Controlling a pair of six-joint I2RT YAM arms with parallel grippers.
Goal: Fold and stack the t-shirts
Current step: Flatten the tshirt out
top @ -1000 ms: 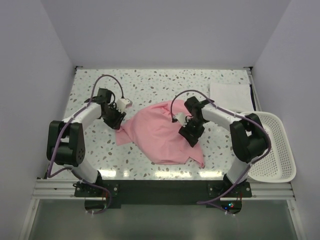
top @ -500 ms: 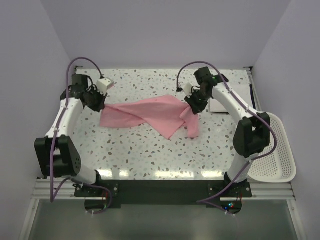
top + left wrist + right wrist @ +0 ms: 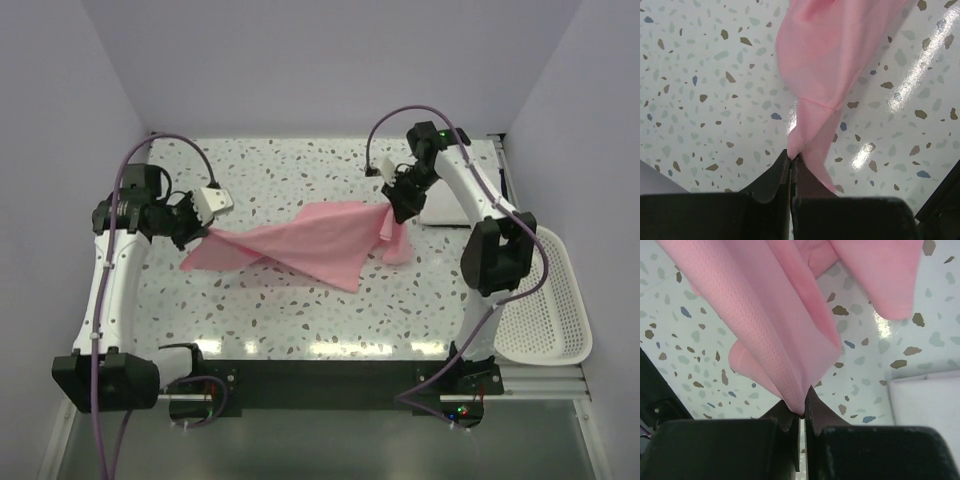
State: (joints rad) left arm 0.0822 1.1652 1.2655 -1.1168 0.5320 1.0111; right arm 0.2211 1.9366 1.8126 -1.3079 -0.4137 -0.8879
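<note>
The pale pink t-shirt (image 3: 310, 238) hangs stretched in the air between my two grippers, above the speckled table. My left gripper (image 3: 203, 228) is shut on its left end; in the left wrist view the cloth (image 3: 825, 65) runs up from the closed gripper (image 3: 791, 156). My right gripper (image 3: 393, 207) is shut on its right end, with a loose part drooping below; in the right wrist view the cloth (image 3: 775, 310) bunches into the closed gripper (image 3: 803, 407). The white folded t-shirt (image 3: 447, 196) lies at the back right, partly behind my right arm, and shows in the right wrist view (image 3: 925, 405).
A white perforated plastic basket (image 3: 545, 300) stands at the right edge of the table, beside the right arm's base. Pale walls enclose the table on the left, back and right.
Both grippers lifted the pink t-shirt off the table and pulled it apart, the left moving left and up, the right moving back and right. The shirt went from a heap to a stretched hanging band.
</note>
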